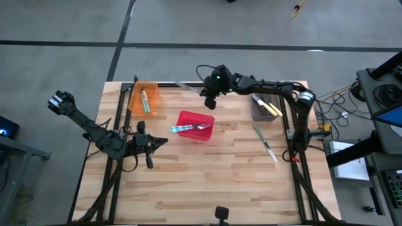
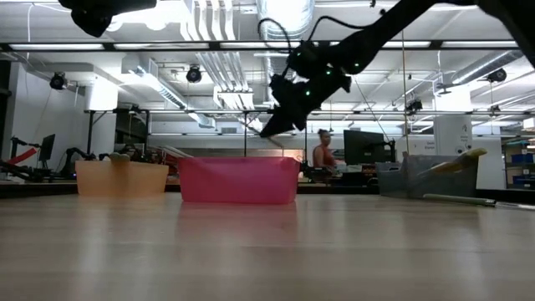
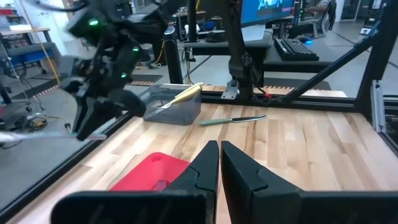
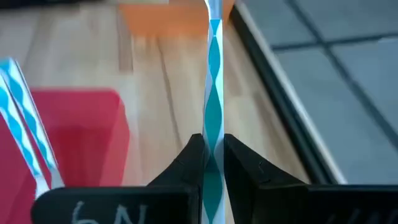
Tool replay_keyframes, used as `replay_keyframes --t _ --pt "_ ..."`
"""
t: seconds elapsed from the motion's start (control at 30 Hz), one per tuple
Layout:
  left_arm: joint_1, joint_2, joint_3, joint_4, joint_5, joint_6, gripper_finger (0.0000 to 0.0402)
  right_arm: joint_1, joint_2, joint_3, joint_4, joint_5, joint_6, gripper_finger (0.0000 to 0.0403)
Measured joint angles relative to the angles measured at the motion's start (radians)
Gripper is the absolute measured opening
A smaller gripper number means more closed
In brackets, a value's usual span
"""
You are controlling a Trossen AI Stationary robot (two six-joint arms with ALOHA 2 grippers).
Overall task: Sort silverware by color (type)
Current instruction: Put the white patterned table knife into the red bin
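Your right gripper (image 4: 212, 155) is clamped on a blue-handled utensil (image 4: 213, 93) just behind the red bin (image 1: 196, 125), its long axis running toward the orange bin (image 1: 144, 97).

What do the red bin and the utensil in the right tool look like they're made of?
The red bin looks like translucent plastic: the low view shows light through its pink walls. The blue-handled utensil clamped in the right tool has a glossy, probably plastic handle with a teal-and-white twist pattern; its far end looks like silver metal.
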Motion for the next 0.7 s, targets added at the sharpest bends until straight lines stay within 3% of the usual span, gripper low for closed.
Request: replay_keyframes --t 0.37,0.6,0.7 --pt "0.001 0.003 0.000 0.069 -0.019 0.041 0.0000 0.093 -0.184 -0.238 0.548 -0.093 0.184 0.0028" --pt "0.005 0.032 0.000 0.171 -0.164 0.049 0.0000 0.229 -0.236 -0.327 0.851 -0.089 0.222 0.0028" --pt "0.006 0.045 0.000 0.194 -0.181 0.077 0.0000 0.297 -0.236 -0.375 1.022 -0.039 0.239 0.0028"
